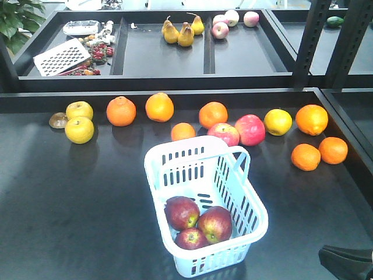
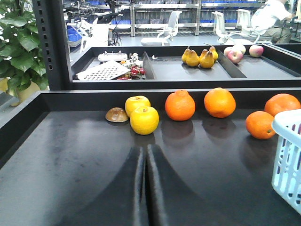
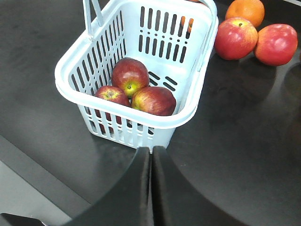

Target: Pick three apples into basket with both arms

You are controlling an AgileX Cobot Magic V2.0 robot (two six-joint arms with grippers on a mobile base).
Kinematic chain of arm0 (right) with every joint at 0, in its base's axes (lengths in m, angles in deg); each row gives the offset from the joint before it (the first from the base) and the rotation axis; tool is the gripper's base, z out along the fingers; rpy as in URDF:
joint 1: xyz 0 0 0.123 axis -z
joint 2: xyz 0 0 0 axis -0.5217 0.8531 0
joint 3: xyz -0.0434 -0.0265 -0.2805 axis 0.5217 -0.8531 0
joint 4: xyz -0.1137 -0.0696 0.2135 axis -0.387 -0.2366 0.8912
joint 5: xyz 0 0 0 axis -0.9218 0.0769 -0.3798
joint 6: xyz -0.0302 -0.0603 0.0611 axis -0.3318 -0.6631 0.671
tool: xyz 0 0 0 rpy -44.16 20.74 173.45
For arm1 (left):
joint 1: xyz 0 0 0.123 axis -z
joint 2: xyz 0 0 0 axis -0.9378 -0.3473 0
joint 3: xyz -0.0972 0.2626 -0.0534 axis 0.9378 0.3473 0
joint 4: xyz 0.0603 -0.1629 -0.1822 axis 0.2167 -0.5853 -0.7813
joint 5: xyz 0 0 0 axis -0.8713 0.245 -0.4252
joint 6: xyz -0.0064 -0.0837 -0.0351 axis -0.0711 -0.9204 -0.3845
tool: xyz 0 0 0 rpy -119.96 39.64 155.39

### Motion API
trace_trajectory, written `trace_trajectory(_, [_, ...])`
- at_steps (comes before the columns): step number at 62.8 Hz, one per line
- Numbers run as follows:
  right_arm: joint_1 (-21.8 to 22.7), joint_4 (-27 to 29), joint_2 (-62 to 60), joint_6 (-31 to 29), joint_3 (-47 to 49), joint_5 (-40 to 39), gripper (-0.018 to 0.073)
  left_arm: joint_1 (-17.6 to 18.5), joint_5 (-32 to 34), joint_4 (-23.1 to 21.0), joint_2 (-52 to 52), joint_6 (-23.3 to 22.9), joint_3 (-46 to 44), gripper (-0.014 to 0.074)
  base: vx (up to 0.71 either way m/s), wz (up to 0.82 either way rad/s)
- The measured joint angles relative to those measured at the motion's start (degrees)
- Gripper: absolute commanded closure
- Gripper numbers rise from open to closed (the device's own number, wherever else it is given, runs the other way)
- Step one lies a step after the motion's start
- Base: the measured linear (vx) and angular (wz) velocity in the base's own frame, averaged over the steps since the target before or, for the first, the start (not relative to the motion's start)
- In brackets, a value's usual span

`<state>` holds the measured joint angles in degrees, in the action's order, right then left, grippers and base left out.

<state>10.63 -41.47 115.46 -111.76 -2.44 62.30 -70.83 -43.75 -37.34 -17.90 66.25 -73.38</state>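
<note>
Apples [image 1: 199, 224] are seen grouped in the basket [image 1: 175, 156] at lower centre; both end effectors [image 2: 145, 188] [image 3: 151, 188] are closed empty, so loading is judged complete.

On my left wrist feed, the left end effector [image 2: 145, 188] showed as two smooth matte black fingers [image 2: 117, 197], broad at the base and curving inward to narrow tips, with only a thin seam between them and no screws, cables or markings that I could make out. The right end effector [image 3: 151, 188] looked the same on its own wrist feed: plain black curved fingers [image 3: 176, 197] with a faint sheen. From the front camera I saw only a dark, rounded black piece of the right arm [image 1: 347, 262] at the lower right corner, too little to tell any detail.
</note>
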Motion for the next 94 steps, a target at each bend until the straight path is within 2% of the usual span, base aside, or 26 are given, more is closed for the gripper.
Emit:
trace_trajectory(66, [0.0,0.0,0.0,0.0,-0.5,0.0,0.0564,-0.1,0.0,-0.4,0.0,0.0,0.0,0.0603,0.00,0.00])
trace_trajectory(72, [0.0,-0.1,0.0,0.4,-3.1,-2.8,0.0564,-0.1,0.0,-0.4,0.0,0.0,0.0,0.0603,0.00,0.00])
trace_trajectory(77, [0.0,-0.4,0.0,3.2,-7.0,-8.0,0.0564,-0.1,0.0,-0.4,0.0,0.0,0.0,0.0603,0.00,0.00])
trace_trajectory(82, [0.0,-1.5,-0.6,8.8,-11.4,-14.5,0.0564,-0.1,0.0,-0.4,0.0,0.0,0.0,0.0603,0.00,0.00])
trace_trajectory(88, [0.0,-5.4,-2.8,18.0,-17.0,-20.7,0.0564,-0.1,0.0,-0.4,0.0,0.0,0.0,0.0603,0.00,0.00])
trace_trajectory(94, [0.8,-9.2,-6.1,24.4,-21.1,-24.2,0.0564,-0.1,0.0,-0.4,0.0,0.0,0.0,0.0603,0.00,0.00])
